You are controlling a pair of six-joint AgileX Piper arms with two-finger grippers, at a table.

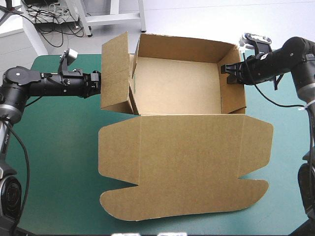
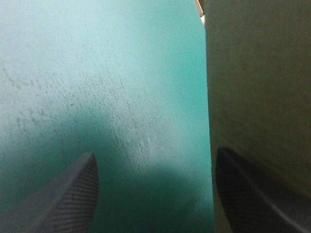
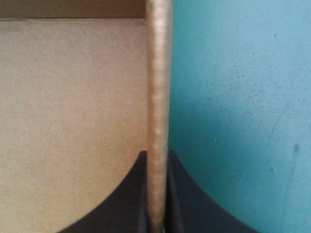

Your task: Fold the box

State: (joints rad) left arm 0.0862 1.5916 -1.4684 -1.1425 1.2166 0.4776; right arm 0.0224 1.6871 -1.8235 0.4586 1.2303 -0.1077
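Observation:
The brown box stands as an open tray in the middle of the table, its lid lying flat toward the front edge. Its left side flap stands upright and splayed outward. My left gripper is open at that flap's outer face. In the left wrist view, one of the left gripper's fingers lies against the flap's board and the other hangs over bare cover. My right gripper is shut on the box's right wall. The wall's edge runs up between the right gripper's fingers.
Bare teal-green cover lies to the left of the lid and under the left arm. The lid's curved tabs reach close to the table's front edge. A narrow strip of cover shows right of the lid.

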